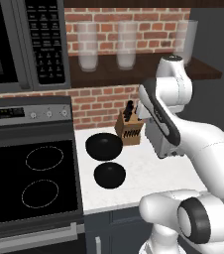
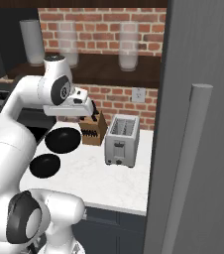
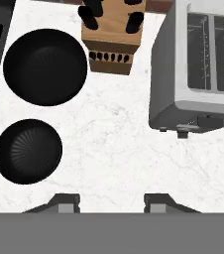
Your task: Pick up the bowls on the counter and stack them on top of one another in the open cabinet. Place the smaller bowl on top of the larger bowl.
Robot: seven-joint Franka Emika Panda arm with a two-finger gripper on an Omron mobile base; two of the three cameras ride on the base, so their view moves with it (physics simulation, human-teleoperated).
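Observation:
Two glossy black bowls sit on the white counter [image 3: 129, 154] beside the stovetop. The larger bowl [image 3: 45, 66] [image 1: 104, 146] [image 2: 63, 140] lies further back, next to the knife block. The smaller bowl [image 3: 28, 151] [image 1: 109, 175] [image 2: 45, 165] lies nearer the front edge. My gripper [image 3: 112, 201] hangs high above the counter and looks straight down. It is open, with bare counter between its fingertips [image 3: 67, 200], and both bowls lie off to its left. The cabinet shelf [image 1: 148, 69] [image 2: 101, 74] runs along the brick wall above.
A wooden knife block [image 3: 113, 42] [image 1: 130, 130] stands behind the bowls, with a silver toaster [image 3: 203, 64] [image 2: 121, 140] to its right. Clear glasses [image 1: 88, 47] [image 1: 126, 44] stand on the shelf. The black stovetop [image 1: 32, 178] and microwave [image 1: 25, 44] are at the left; a tall grey panel [image 2: 203, 124] is at the right.

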